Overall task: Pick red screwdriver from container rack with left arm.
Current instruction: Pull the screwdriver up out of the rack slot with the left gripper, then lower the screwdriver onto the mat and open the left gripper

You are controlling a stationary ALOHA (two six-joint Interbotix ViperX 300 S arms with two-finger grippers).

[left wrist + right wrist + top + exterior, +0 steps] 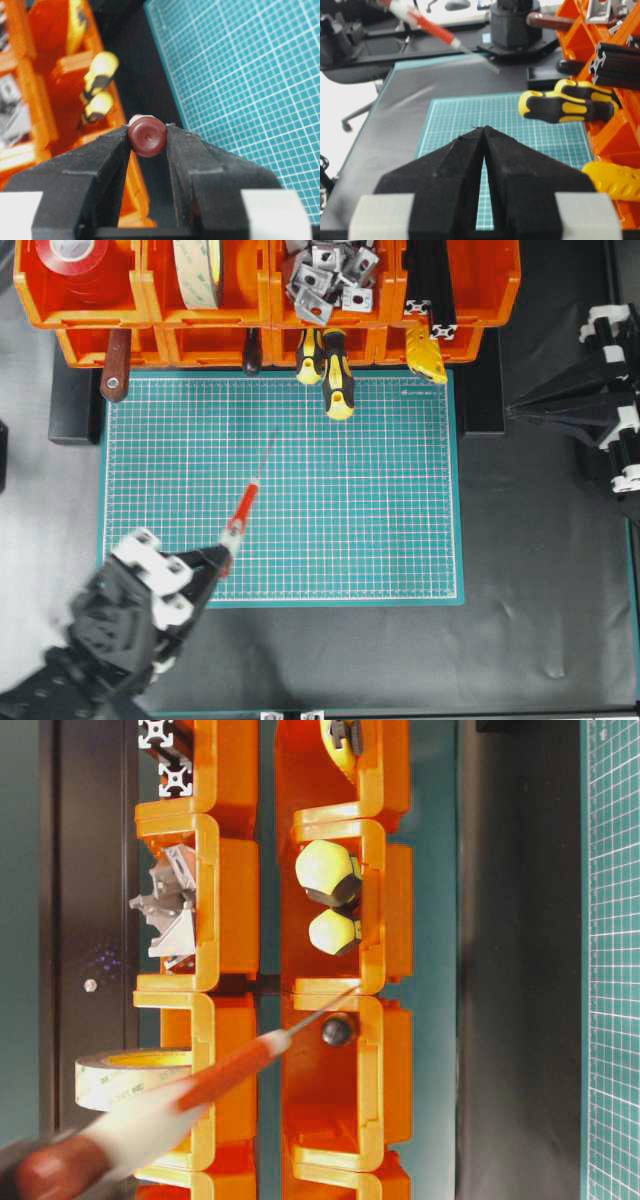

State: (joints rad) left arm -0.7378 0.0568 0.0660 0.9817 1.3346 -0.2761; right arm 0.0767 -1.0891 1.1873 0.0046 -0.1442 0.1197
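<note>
Blurring hides the thin shaft of the red screwdriver [241, 513]; left gripper [222, 558], clamped on its handle end, reaches high over the green mat [400, 520], well apart from the orange rack [90, 310].

The left arm [100, 640] is seen at the lower left corner of the overhead view, angled up and to the right. The left gripper [222, 552] is closed on the end of the red screwdriver [241, 511], whose round butt is pinched between the two black fingers [107, 160] in the wrist view. The right gripper [484, 131] is held at the right edge of the overhead view, its jaws pressed together to a point with nothing between them.
</note>
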